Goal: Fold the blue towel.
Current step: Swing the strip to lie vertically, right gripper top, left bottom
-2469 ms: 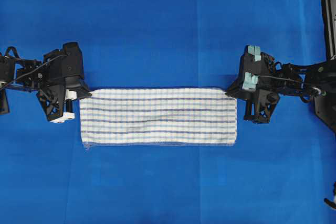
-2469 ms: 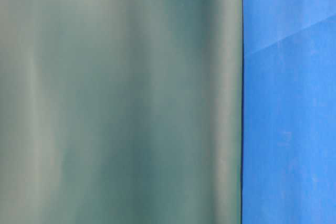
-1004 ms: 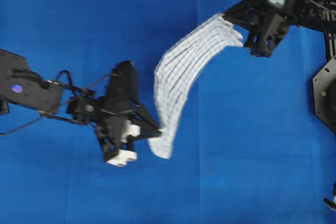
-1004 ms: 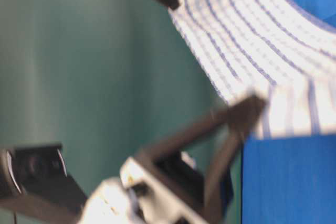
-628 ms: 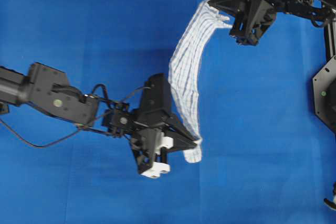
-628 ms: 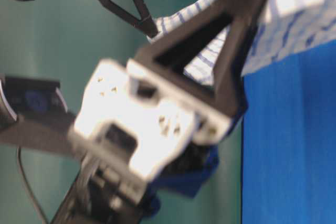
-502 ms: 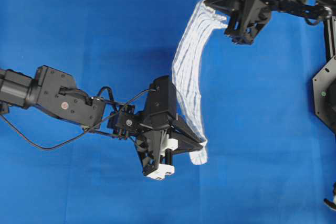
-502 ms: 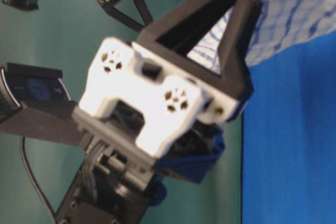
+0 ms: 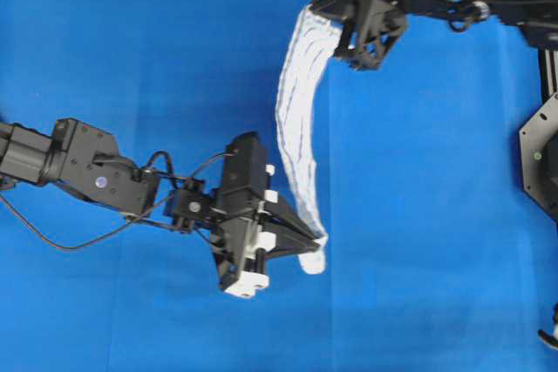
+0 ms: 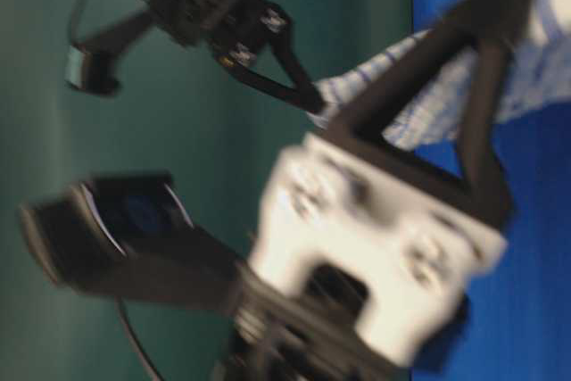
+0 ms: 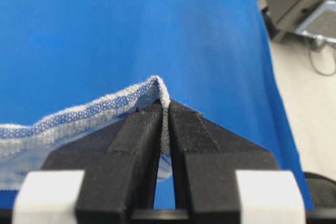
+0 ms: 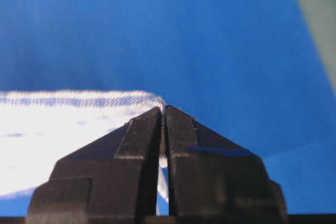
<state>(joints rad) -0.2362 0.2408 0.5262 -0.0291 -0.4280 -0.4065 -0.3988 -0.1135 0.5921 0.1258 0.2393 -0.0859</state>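
— What is being changed just now?

— The blue-striped white towel (image 9: 296,128), flat on the table covering (image 9: 131,41) moments ago, is being carried aloft, strung from upper right to lower centre.

— And the tools?

— One corner is being pinched by the left gripper (image 9: 316,238), the other by the right gripper (image 9: 324,8); a re-lay is likely being prepared.

A plain solid-blue table covering (image 9: 131,50) spreads across the whole work surface, with faint straight crease lines running through it. In the table-level view a dull green backdrop (image 10: 53,176) stands behind it. Past the covering's edge, the left wrist view shows a pale floor (image 11: 310,108) with grey equipment (image 11: 299,9).
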